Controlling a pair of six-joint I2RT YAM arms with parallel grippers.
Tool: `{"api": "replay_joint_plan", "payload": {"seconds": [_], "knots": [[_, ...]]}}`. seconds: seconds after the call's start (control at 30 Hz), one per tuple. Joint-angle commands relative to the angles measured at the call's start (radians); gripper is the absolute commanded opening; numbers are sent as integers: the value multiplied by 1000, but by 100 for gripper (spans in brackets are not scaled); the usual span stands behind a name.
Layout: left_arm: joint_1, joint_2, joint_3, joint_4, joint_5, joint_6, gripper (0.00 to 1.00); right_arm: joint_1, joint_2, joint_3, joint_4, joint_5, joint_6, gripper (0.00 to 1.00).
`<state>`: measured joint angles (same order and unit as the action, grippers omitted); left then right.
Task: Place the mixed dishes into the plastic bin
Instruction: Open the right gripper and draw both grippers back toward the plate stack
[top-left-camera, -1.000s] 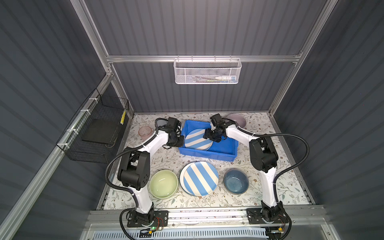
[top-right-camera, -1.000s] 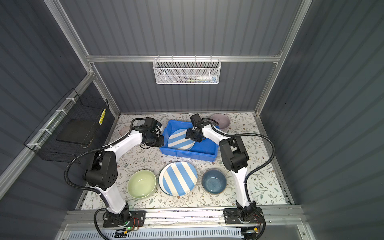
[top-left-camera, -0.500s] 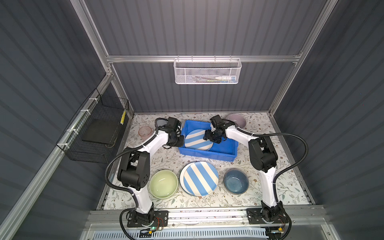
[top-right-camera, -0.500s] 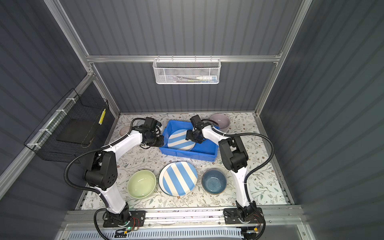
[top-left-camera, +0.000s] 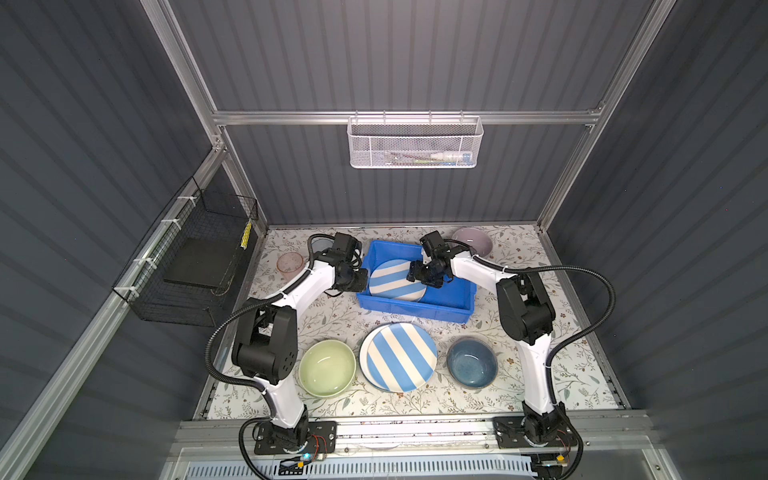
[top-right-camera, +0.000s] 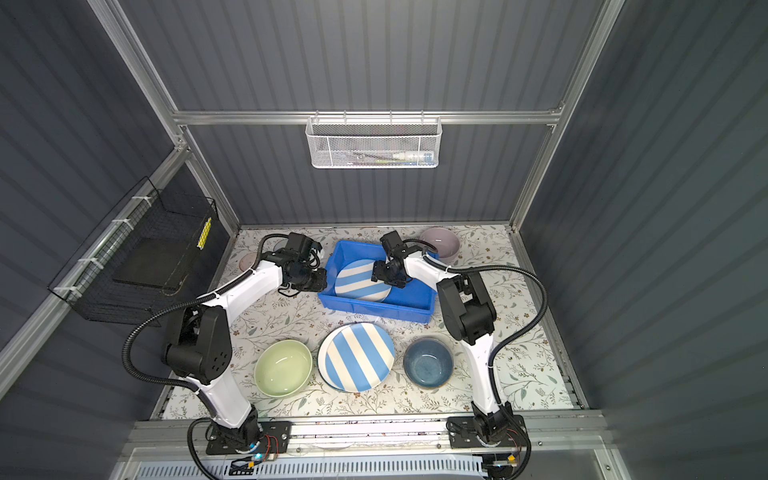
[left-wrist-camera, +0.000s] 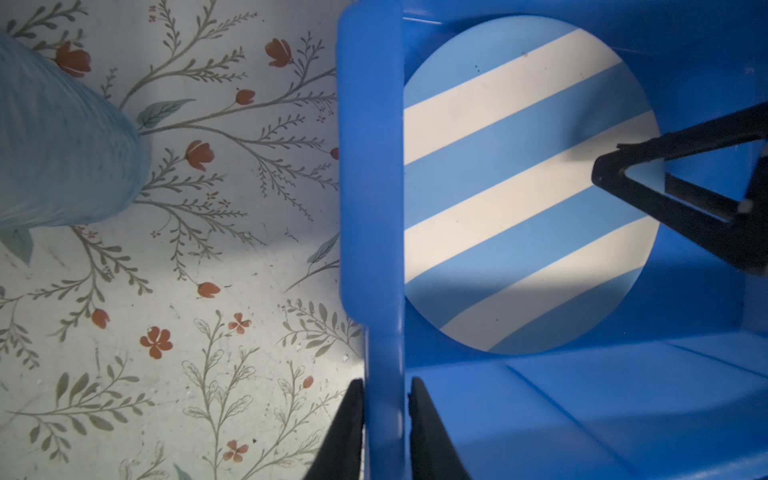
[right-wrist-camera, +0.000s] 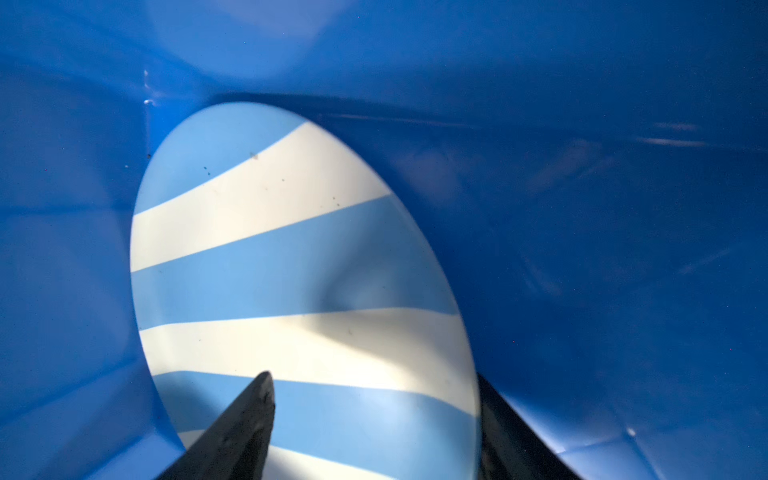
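In a top view, a striped plate (top-left-camera: 395, 279) lies inside the plastic bin (top-left-camera: 415, 311), near the tabletop's (top-left-camera: 540, 374) far edge. Left wrist: our left gripper (left-wrist-camera: 384, 395) pinches the bin's side wall. Right wrist: our right gripper (right-wrist-camera: 374, 378) stands spread astride the plate's rim, gripping nothing. We judge this placement done; next, lift clear without snagging the plate.

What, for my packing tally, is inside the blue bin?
One blue-white striped plate sits in the plastic bin, the right gripper open over its edge. The bin floor beneath plate and gripper is covered, so anything there cannot be seen.
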<state>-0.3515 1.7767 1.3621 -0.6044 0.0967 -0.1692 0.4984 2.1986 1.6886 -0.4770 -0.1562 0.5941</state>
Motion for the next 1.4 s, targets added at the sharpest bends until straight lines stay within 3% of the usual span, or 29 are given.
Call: {"api": "replay_joint_plan", "payload": {"seconds": [0.0,0.23,0.43,0.53,0.9,1.0,1.1,1.37], "knots": [[2,-43,-12,-12,-8,-12,23,5,9,-3,-38,42,-20,72],[2,-79,-20,-22,-17,-10,29,5,-13,-7,-54,50,-34,74],[2,-143,-36,-47,18,8,49,5,-94,-41,-57,45,-50,74],[2,-190,-54,-56,44,8,53,5,-164,-74,-65,53,-68,74],[0,-270,-125,-118,185,-4,54,9,-462,-269,-82,10,-84,75],[-6,-291,-142,-141,198,-20,54,43,-548,-332,-113,72,-92,75],[-34,-302,-156,-170,200,-21,53,100,-625,-403,-122,121,-90,75],[-149,-297,-214,-191,191,-60,47,190,-775,-582,-123,114,1,72]]}}
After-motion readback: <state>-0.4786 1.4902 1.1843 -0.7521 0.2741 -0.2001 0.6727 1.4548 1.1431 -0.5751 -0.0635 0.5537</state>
